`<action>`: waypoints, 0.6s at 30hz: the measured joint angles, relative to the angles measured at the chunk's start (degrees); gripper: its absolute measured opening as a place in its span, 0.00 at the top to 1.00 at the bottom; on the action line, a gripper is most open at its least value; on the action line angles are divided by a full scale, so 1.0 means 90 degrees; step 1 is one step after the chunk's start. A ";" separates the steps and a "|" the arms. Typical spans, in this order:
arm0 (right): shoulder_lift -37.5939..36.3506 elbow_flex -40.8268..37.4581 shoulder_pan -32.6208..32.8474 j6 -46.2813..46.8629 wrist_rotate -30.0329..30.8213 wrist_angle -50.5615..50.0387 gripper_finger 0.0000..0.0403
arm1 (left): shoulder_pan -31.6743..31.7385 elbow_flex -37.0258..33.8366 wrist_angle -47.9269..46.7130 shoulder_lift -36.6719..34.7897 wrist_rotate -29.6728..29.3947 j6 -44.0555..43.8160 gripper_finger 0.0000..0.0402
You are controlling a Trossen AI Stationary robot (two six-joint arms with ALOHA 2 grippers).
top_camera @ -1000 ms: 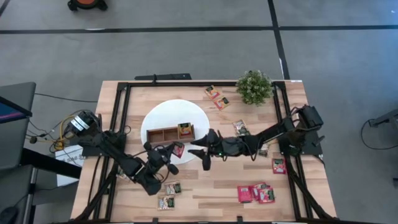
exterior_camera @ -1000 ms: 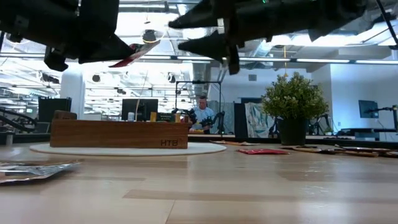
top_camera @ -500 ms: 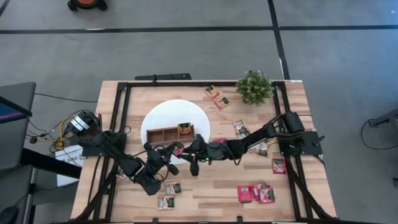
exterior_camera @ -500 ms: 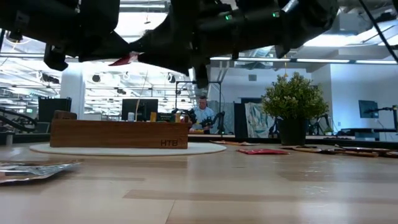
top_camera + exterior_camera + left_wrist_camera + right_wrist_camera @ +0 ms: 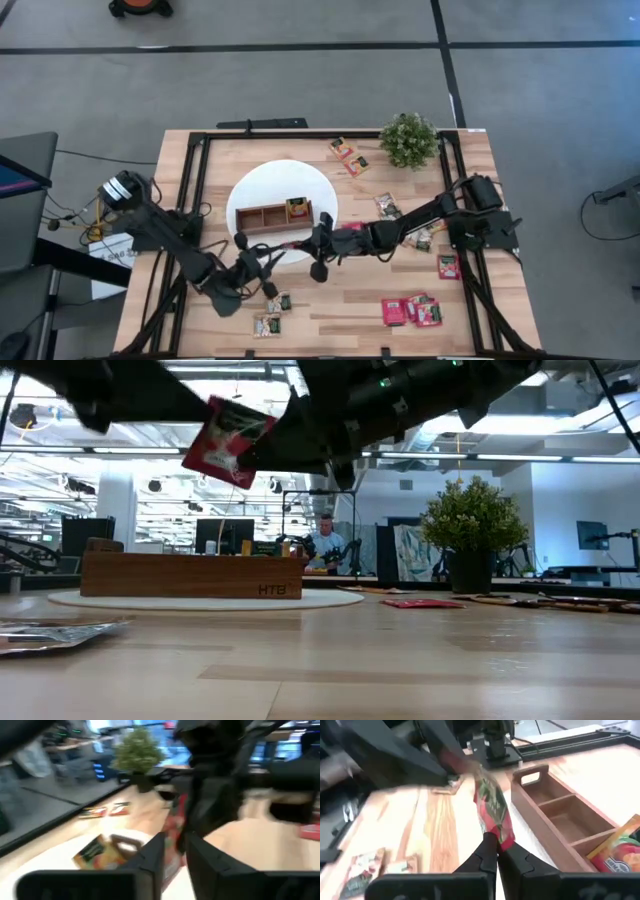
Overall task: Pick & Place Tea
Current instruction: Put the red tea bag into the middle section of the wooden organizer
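Red tea sachet [image 5: 492, 807] w/ green print hangs upright, long axis vertical, beside wooden tray [image 5: 560, 815]; right gripper [image 5: 497, 851] pinches its lower corner. Left gripper [image 5: 262, 270] jaws: slightly open.

The tray [image 5: 273, 215] sits on the disc [image 5: 255, 185] near the worktop [image 5: 330, 300] centre, one sachet [image 5: 298, 209] in its three-o'clock compartment. The plant [image 5: 408, 140] stands at two o'clock. More sachets [image 5: 411, 311] lie at five o'clock.

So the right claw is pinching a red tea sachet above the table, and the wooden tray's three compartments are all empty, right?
Not quite: the right gripper does pinch the red sachet, but the wooden tray isn't all empty. The right wrist view shows an orange-yellow sachet in one end compartment.
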 joint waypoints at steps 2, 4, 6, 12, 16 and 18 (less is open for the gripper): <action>-0.0003 -0.0045 0.0062 -0.0139 0.0024 -0.0034 1.00 | -0.0027 0.0000 -0.0158 -0.0350 0.0431 0.0168 0.74; -0.0003 -0.0110 0.0124 -0.0215 0.0101 -0.0066 1.00 | -0.0031 0.0002 -0.0364 -0.0729 0.0796 0.0234 0.67; -0.0002 -0.0138 0.0170 -0.0270 0.0102 -0.0105 1.00 | -0.0013 0.0002 -0.0731 -0.1094 0.1102 0.0270 0.61; -0.0001 -0.0138 0.0210 -0.0413 0.0102 -0.0076 1.00 | 0.0532 0.0022 -0.1191 -0.1628 0.2412 0.1015 0.51; -0.0002 -0.0138 0.0131 -0.0409 0.0097 -0.0086 1.00 | 0.1160 0.0351 -0.1790 -0.1344 0.3528 0.1383 0.51; -0.0002 -0.0138 0.0091 -0.0363 0.0090 -0.0128 1.00 | 0.1383 0.0630 -0.2315 -0.1081 0.3498 0.1524 0.51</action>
